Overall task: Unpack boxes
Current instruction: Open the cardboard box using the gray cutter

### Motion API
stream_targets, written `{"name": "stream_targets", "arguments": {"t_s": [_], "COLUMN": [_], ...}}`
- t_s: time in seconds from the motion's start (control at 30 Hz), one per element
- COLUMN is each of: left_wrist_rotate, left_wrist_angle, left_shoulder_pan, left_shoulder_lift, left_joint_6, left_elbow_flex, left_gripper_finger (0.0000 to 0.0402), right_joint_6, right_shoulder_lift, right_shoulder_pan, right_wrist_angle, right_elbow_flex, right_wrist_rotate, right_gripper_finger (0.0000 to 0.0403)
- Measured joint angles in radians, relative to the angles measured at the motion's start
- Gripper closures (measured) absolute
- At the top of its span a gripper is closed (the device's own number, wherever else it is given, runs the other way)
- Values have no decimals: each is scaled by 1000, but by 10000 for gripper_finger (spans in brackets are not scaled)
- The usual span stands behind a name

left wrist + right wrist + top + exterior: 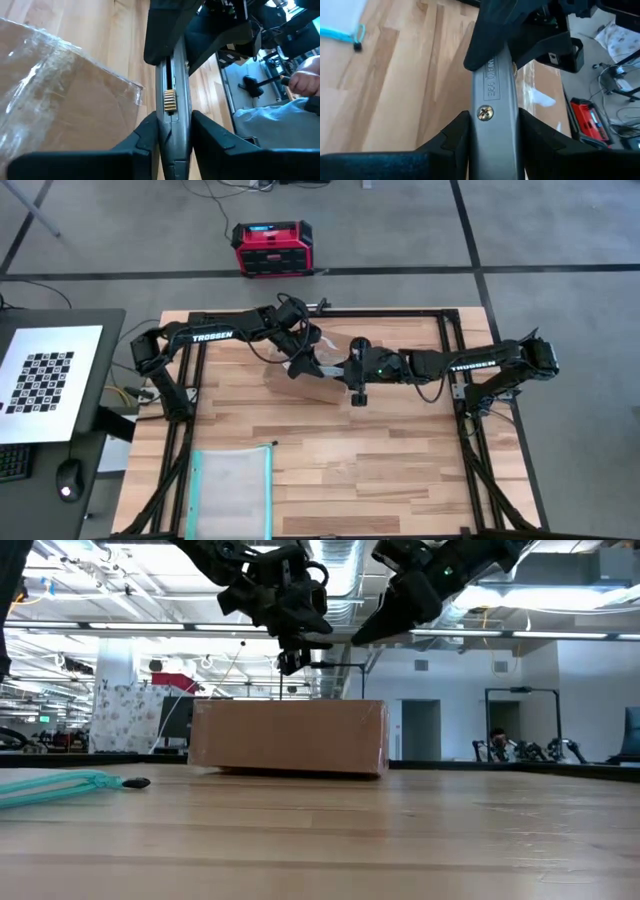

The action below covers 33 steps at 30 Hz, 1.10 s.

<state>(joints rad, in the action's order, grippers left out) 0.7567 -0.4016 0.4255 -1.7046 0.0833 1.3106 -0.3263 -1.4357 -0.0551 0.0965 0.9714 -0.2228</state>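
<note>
Left wrist view. Lower centre: left gripper (172, 131), its two dark fingers (145, 137) closed against a grey metal tool handle (172, 117) running vertically thru mid-frame; a small brass ridged part (169, 100) sits on the handle. Upper centre to upper right: the other arm's dark gripper (200, 27) clasps the handle's far end. Left half: brown cardboard box (60, 115) w/ shiny clear tape (45, 75) over its top & edge. Behind: wooden surface (125, 45). Right edge: a person's hand (305, 80) above light blue cloth (280, 125), beyond the surface.
</note>
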Motion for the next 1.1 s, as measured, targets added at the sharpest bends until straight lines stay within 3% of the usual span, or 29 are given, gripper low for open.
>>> {"name": "stream_targets", "arguments": {"t_s": [0.17,0.33,0.47,0.57,0.73,0.83,1.1], "left_wrist_rotate": [-59,-173,-266,-324,-400,-411,-400], "left_wrist_angle": [12,8,8,11,57,144,268], "left_shoulder_pan": [-1,-1,0,-8,-15,-16,-33], "left_shoulder_lift": [6,24,71,109,199,239,249], "left_joint_6": [-23,-66,-118,-162,-206,-199,-149], "left_elbow_flex": [0,0,0,0,0,0,1], "left_gripper_finger": [335,353,353,353,353,353,353], "right_joint_6": [-20,47,104,165,286,326,394], "right_shoulder_lift": [6,51,118,196,303,349,319], "right_shoulder_pan": [0,-5,-37,-86,-225,-285,-321], "right_wrist_angle": [5,54,137,171,219,137,-170], "right_elbow_flex": [-1,36,73,76,55,11,-92], "right_wrist_rotate": [-37,-59,-53,25,255,376,525], "right_gripper_finger": [276,190,156,152,150,149,148]}}
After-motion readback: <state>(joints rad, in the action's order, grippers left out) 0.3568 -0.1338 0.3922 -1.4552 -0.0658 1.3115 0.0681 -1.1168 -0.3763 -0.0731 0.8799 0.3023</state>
